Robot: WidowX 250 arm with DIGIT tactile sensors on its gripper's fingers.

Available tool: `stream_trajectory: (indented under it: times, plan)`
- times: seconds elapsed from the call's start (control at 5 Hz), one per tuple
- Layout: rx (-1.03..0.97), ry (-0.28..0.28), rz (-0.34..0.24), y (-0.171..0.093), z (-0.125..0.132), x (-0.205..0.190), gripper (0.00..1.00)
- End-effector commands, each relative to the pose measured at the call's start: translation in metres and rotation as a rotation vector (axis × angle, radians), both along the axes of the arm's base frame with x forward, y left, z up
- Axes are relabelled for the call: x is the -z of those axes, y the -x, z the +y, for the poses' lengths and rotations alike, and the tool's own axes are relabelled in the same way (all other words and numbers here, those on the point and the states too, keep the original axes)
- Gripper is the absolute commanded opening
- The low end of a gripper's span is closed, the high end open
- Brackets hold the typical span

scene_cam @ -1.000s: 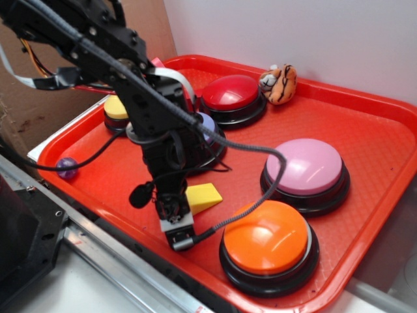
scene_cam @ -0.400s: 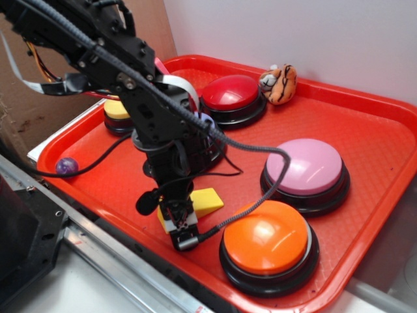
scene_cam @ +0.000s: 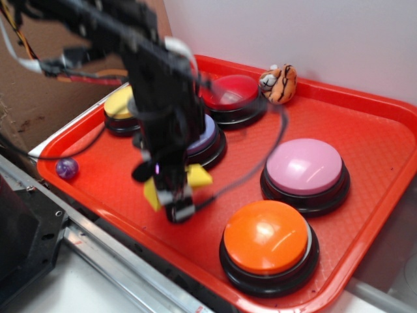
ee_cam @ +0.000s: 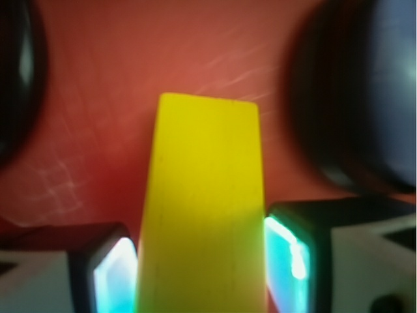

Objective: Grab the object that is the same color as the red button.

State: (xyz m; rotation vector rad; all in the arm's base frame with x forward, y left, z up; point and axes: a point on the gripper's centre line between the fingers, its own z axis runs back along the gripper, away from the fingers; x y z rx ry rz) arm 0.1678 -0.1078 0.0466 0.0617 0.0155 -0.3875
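The red button [scene_cam: 229, 91], a deep-red dome on a black base, sits at the back of the red tray [scene_cam: 374, 140], partly behind my blurred arm. My gripper [scene_cam: 171, 195] hangs over the tray's front left, well in front of that button. It is shut on a yellow wedge block [scene_cam: 197, 176]. In the wrist view the yellow block [ee_cam: 202, 195] fills the gap, and both fingers [ee_cam: 290, 261] press its sides. No loose red object shows in either view.
A pink button [scene_cam: 304, 166] and an orange button [scene_cam: 266, 236] stand to the right. A lilac button [scene_cam: 207, 135] and a yellow button [scene_cam: 117, 104] lie behind the gripper. A tiger plush [scene_cam: 279, 83] sits at the back, and a purple ball [scene_cam: 66, 168] at the left rim.
The gripper closed on the yellow wedge, then moved slightly up with it. The arm is motion-blurred now.
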Motion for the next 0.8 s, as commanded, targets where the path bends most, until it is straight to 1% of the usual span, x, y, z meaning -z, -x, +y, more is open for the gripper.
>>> stream_trajectory:
  times: [0.0, 0.2, 0.4, 0.6]
  plan:
    - [-0.110, 0.018, 0.041, -0.007, 0.019, -0.088, 0.00]
    - [-0.228, 0.026, -0.025, -0.001, 0.031, -0.130, 0.00]
    - [-0.294, 0.041, -0.069, 0.004, 0.038, -0.150, 0.00]
    - [-0.341, 0.074, -0.029, 0.004, 0.038, -0.152, 0.00]
